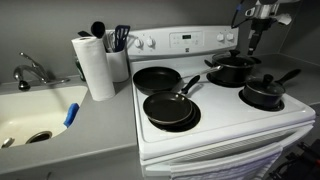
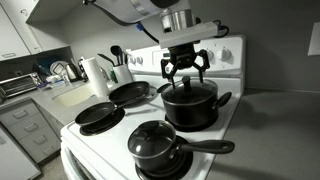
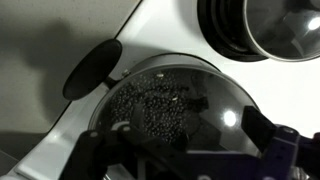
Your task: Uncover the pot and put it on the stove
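Observation:
The pot point(image 1: 230, 70) is wide, low and black. It sits on the stove's point(image 1: 225, 125) back burner with its clear-glass lid on. In an exterior view the pot point(image 2: 190, 108) shows its black lid knob point(image 2: 183, 86) just under my gripper point(image 2: 185, 68), whose fingers are spread open and empty above the lid. In an exterior view the gripper point(image 1: 256, 36) hangs over the pot. In the wrist view the domed glass lid point(image 3: 165, 105) fills the middle, a side handle point(image 3: 90, 70) sticks out at the left, and the open gripper point(image 3: 185, 150) frames the lid from below.
Two flat black frying pans point(image 1: 170, 108) point(image 1: 157, 78) sit on two other burners. A smaller lidded saucepan point(image 1: 263, 94) with a long handle sits on the fourth, next to the pot. A paper towel roll point(image 1: 97, 66), a utensil holder point(image 1: 119, 60) and a sink point(image 1: 30, 112) are on the counter.

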Controlling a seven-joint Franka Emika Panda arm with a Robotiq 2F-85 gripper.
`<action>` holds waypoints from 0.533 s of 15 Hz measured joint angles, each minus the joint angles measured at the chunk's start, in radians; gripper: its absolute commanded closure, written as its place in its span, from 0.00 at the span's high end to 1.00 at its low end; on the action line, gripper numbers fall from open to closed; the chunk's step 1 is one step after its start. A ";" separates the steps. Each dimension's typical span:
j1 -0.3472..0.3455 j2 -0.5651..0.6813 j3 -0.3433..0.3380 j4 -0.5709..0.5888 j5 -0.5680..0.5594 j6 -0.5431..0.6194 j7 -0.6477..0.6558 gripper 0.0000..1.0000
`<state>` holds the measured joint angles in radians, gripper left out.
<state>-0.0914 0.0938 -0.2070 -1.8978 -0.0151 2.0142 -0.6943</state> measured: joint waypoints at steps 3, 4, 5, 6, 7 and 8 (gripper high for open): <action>-0.001 0.034 0.017 0.010 0.040 0.071 0.000 1.00; -0.001 0.049 0.023 0.017 0.047 0.085 0.000 1.00; -0.001 0.064 0.029 0.024 0.052 0.099 0.000 1.00; -0.003 0.080 0.034 0.034 0.053 0.111 0.002 1.00; -0.004 0.097 0.039 0.046 0.053 0.121 0.003 1.00; -0.007 0.115 0.043 0.060 0.053 0.128 0.006 1.00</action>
<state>-0.0984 0.2086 -0.1639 -1.8379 0.0375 2.1425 -0.6886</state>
